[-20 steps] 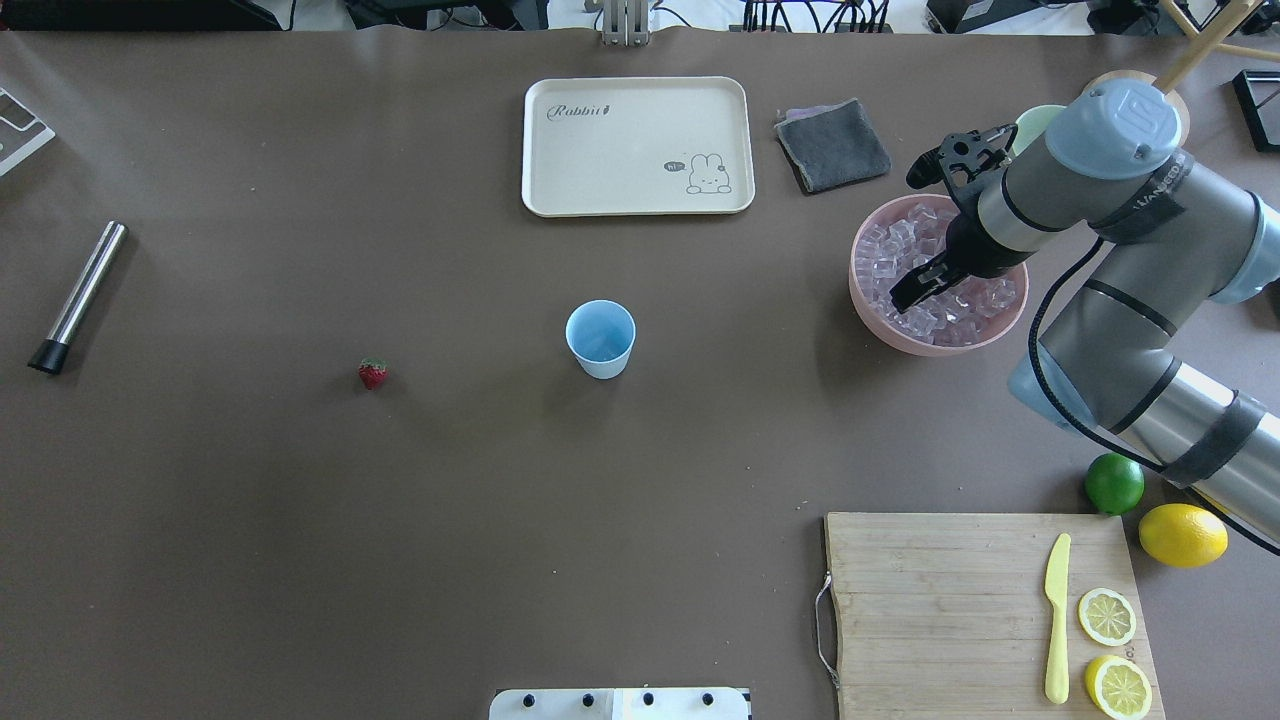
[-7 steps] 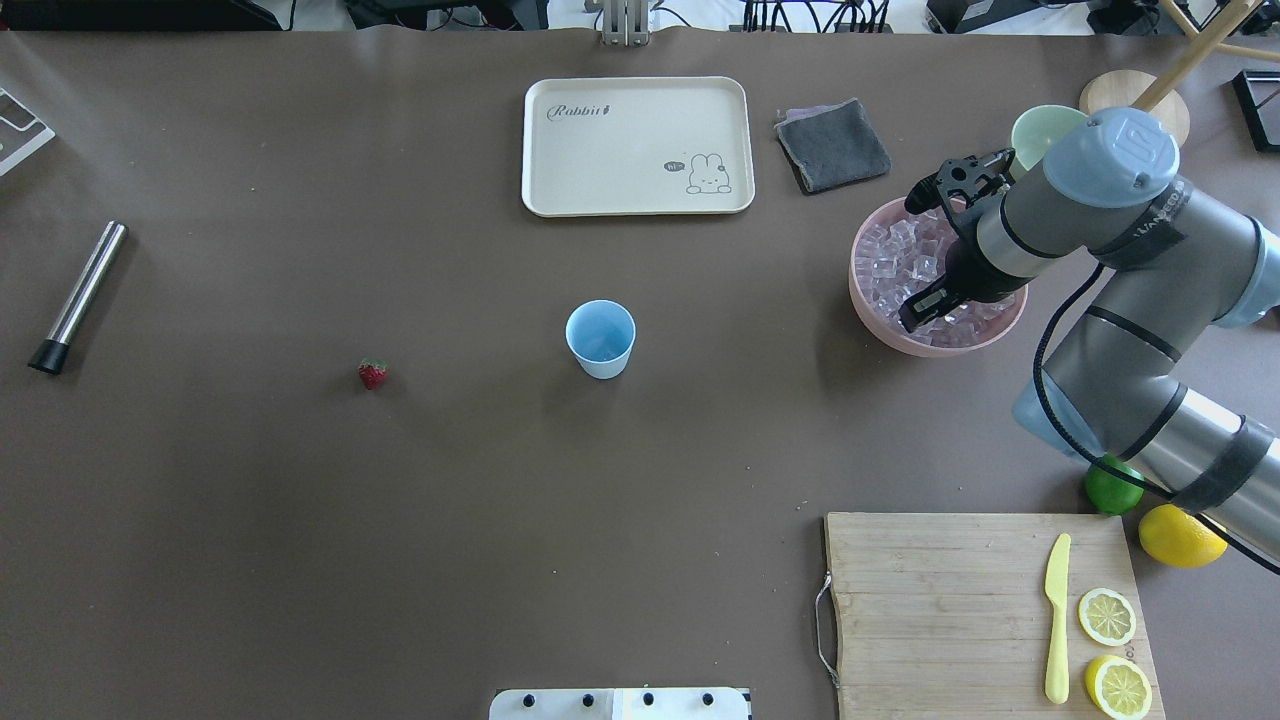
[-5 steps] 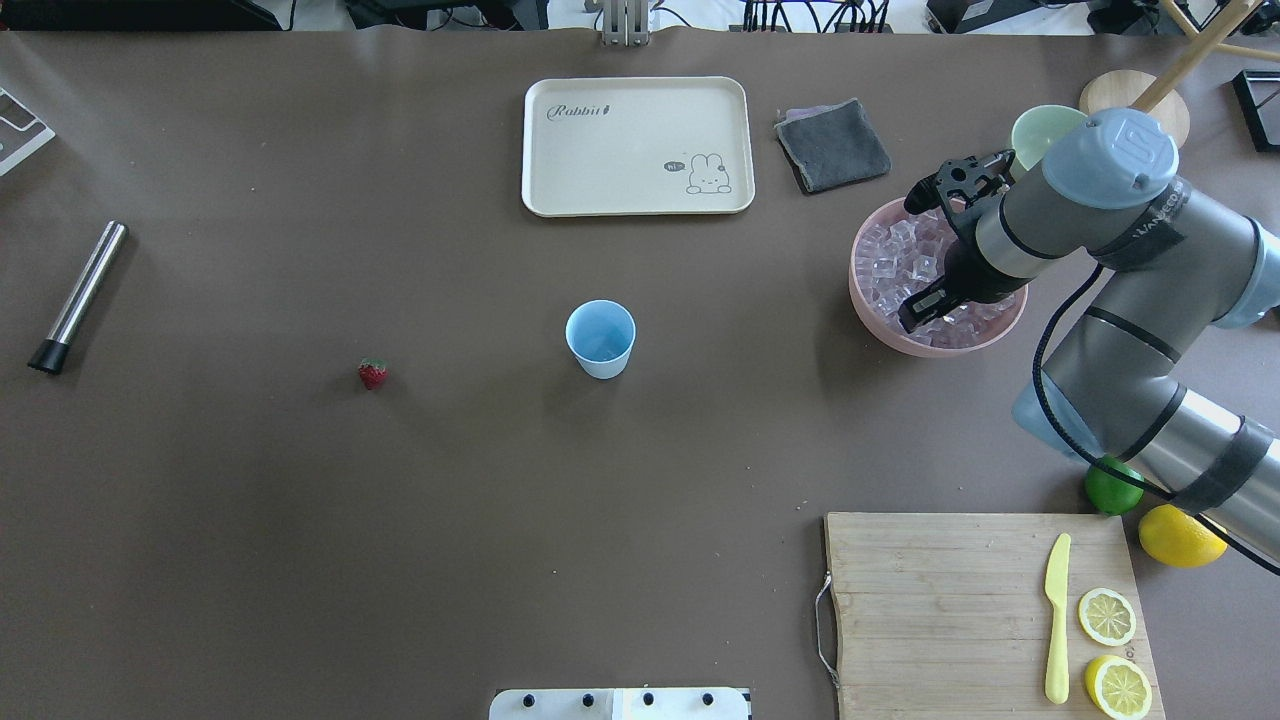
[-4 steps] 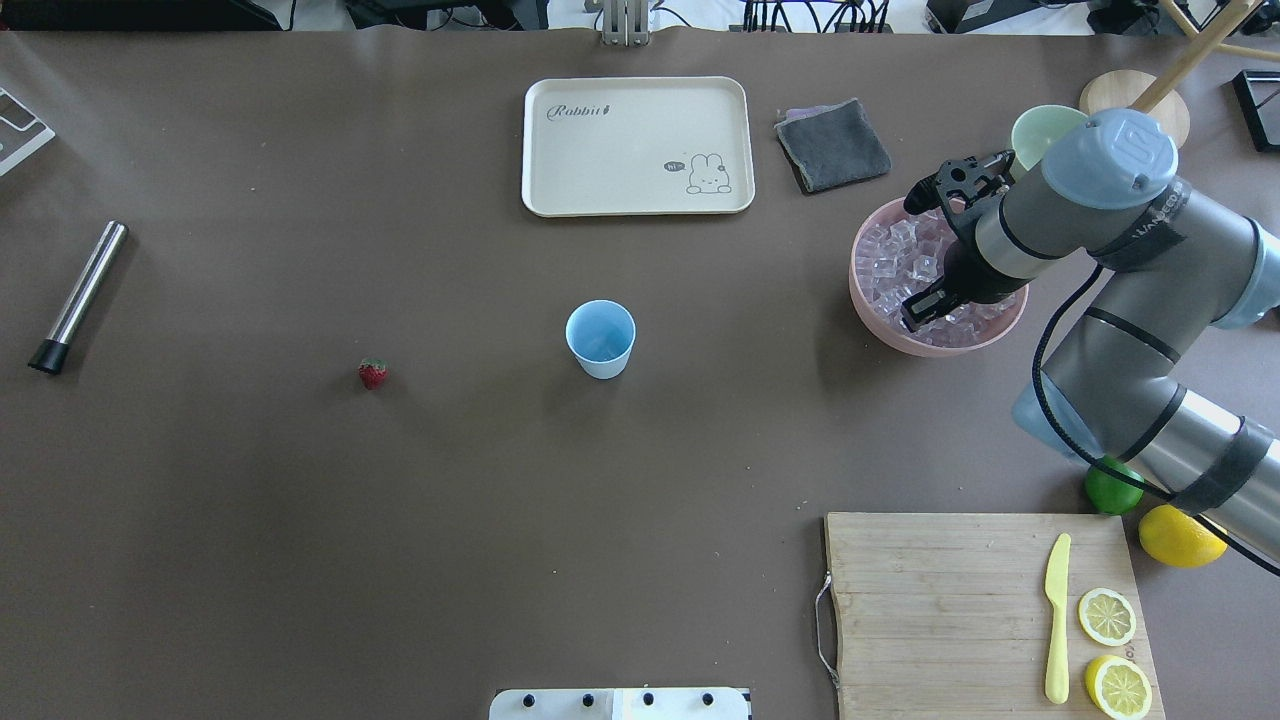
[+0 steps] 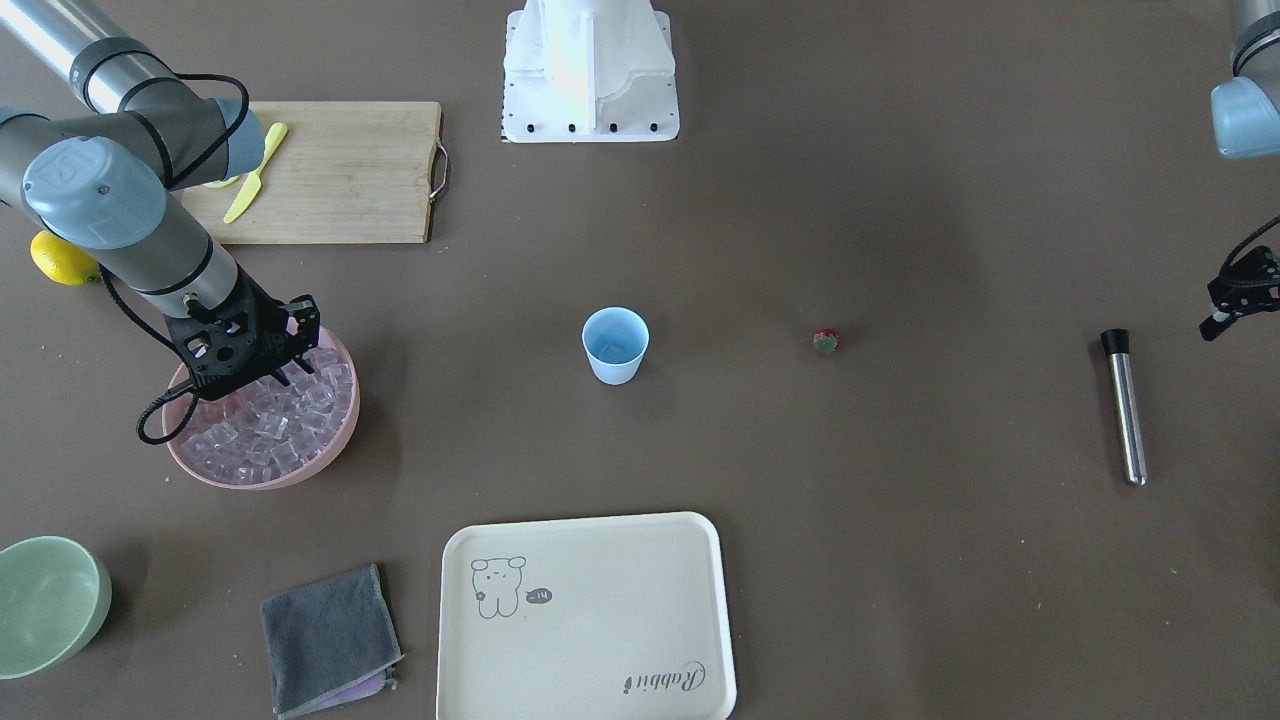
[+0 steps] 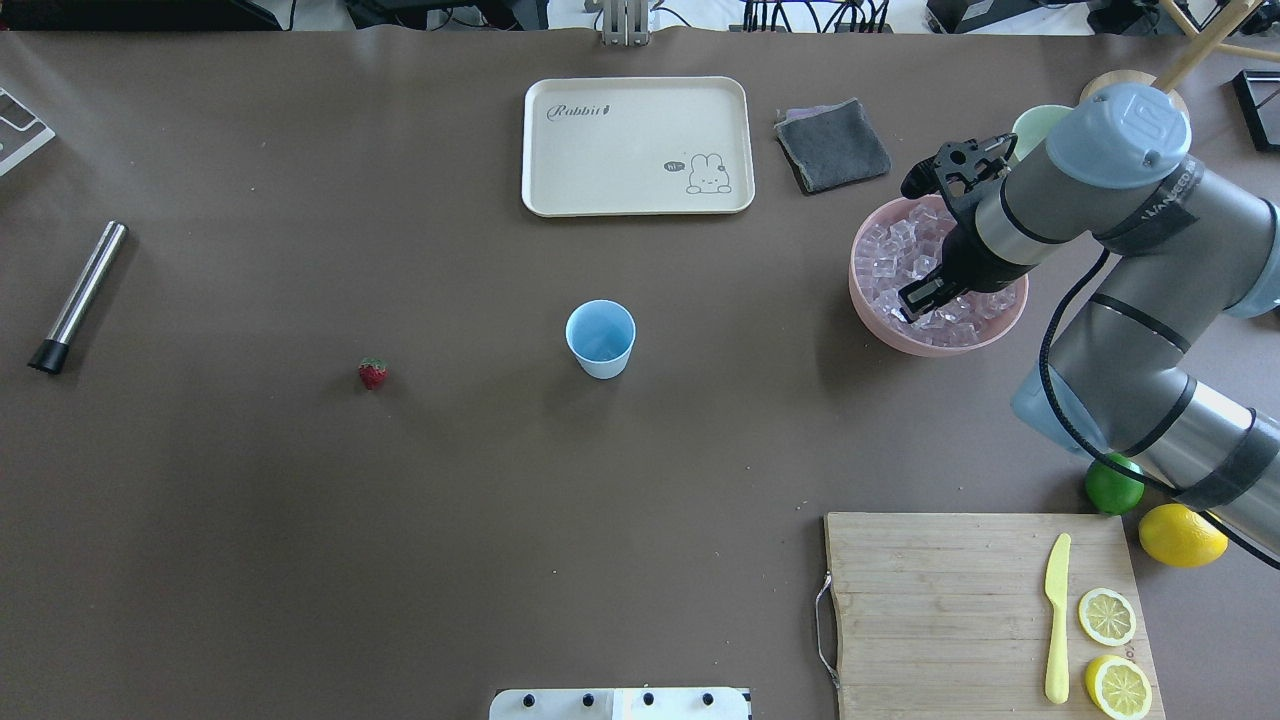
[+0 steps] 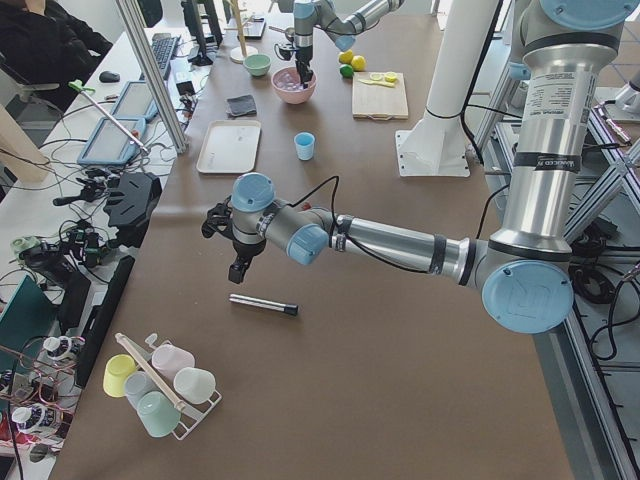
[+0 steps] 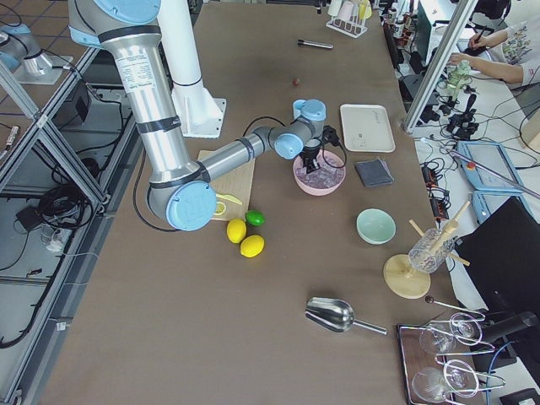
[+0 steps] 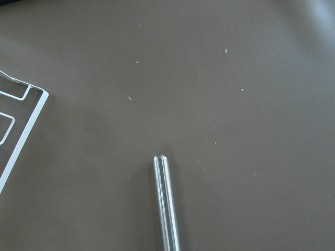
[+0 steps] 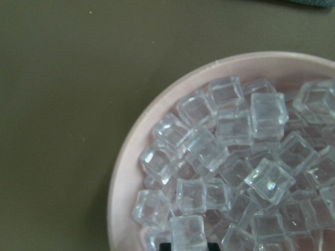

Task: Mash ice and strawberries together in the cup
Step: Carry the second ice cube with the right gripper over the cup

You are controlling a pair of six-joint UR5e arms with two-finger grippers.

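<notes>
Tray wording: "Rabbit" is printed in script on the cream tray, at its 10 o'clock corner in the overhead view, and is followed by a tiny carrot mark.
Tray speech bubble: "hi~" appears to be written in a small bubble beside a rabbit drawing at the tray's 4 o'clock corner.
Joint cap: a "UR" logo is embossed on the blue joint cap of the right arm.
Arm band: white lettering is carried on a black band; it cannot be read with certainty.

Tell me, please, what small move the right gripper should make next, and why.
Probably lift the right gripper straight up out of the pink bowl: its tips sit in the ice, one cube lies right at them, and the cup looks empty. Whether the cube is gripped, I cannot tell.
</notes>
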